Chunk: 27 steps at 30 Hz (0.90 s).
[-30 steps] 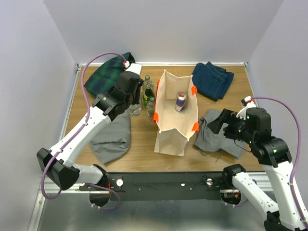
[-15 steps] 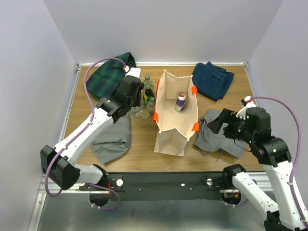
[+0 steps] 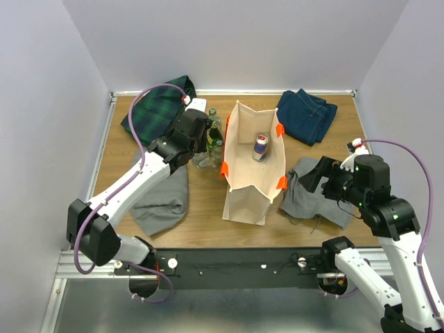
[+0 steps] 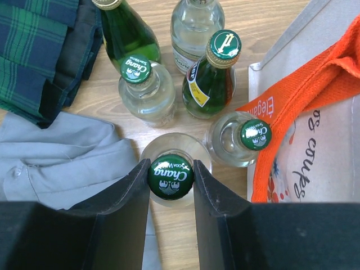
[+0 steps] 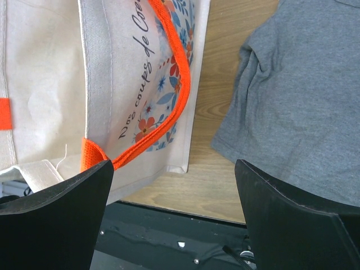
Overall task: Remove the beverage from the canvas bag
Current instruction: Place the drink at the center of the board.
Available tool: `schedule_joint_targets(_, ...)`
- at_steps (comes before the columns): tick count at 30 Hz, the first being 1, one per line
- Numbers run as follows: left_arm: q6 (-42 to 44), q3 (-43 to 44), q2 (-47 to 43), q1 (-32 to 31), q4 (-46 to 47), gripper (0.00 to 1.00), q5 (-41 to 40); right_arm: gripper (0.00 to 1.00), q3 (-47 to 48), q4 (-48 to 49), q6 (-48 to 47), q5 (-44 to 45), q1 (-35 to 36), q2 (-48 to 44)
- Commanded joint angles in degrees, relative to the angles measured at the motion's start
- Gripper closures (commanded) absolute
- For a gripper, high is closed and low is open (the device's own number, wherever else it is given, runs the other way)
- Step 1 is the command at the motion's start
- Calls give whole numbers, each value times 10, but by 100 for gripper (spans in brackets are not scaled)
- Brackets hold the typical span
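Note:
The beige canvas bag (image 3: 246, 187) with orange handles stands upright mid-table. A blue and red can (image 3: 260, 146) stands inside it. Several glass bottles (image 3: 214, 132) stand just left of the bag. My left gripper (image 3: 201, 149) is over them. In the left wrist view it (image 4: 171, 169) is shut on the green cap of a clear Chang bottle (image 4: 170, 175), next to the bag's orange handle (image 4: 304, 95). My right gripper (image 3: 312, 177) is wide open and empty, right of the bag. In the right wrist view it (image 5: 173, 166) hangs beside the bag's printed side (image 5: 140, 101).
A grey cloth (image 3: 163, 198) lies left of the bottles and a plaid cloth (image 3: 152, 107) lies at the back left. Folded jeans (image 3: 306, 114) lie at the back right. A grey shirt (image 3: 316, 198) lies under my right gripper. The table's front edge (image 5: 185, 211) is close below it.
My left arm has swung right towards the bag and the bottles, its gripper still over the clear bottle. The right arm, the bag and the can have not moved.

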Motion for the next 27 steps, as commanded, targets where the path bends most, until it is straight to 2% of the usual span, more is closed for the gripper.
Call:
schedule_joint_targets(1,-12,4,-1,4,86,100,-24,2,-4,3,1,15,2,-3)
schedule_joint_targets(27,-3,-59,33,4,179,100,-41,2,-1,-2,3,20,2,-5)
